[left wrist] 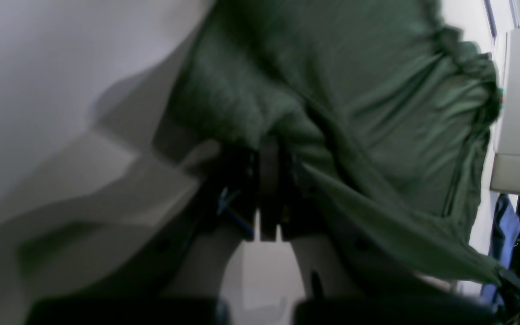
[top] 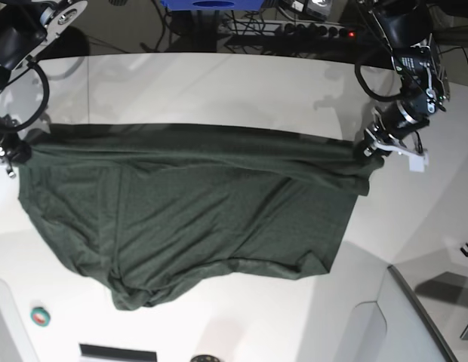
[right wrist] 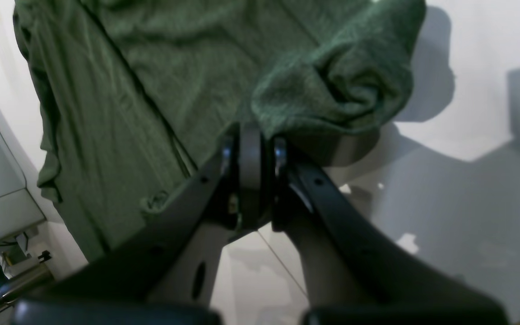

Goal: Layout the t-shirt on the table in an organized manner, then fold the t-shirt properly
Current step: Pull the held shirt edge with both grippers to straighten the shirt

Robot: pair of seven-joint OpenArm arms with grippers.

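Left pincer (left wrist: 269, 149) and right pincer (right wrist: 251, 140) each clench an edge of the t-shirt (top: 189, 204), stretched between them over the white table (top: 219, 83). Best keep tension even and lower it flat — sleeves and collar are hard to make out, the left wrist view blurred.

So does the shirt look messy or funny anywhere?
Yes. The t-shirt is stretched between the left gripper and the right gripper, but its lower edge is bunched and rumpled near the table's front, and one corner is wadded beside the right gripper.
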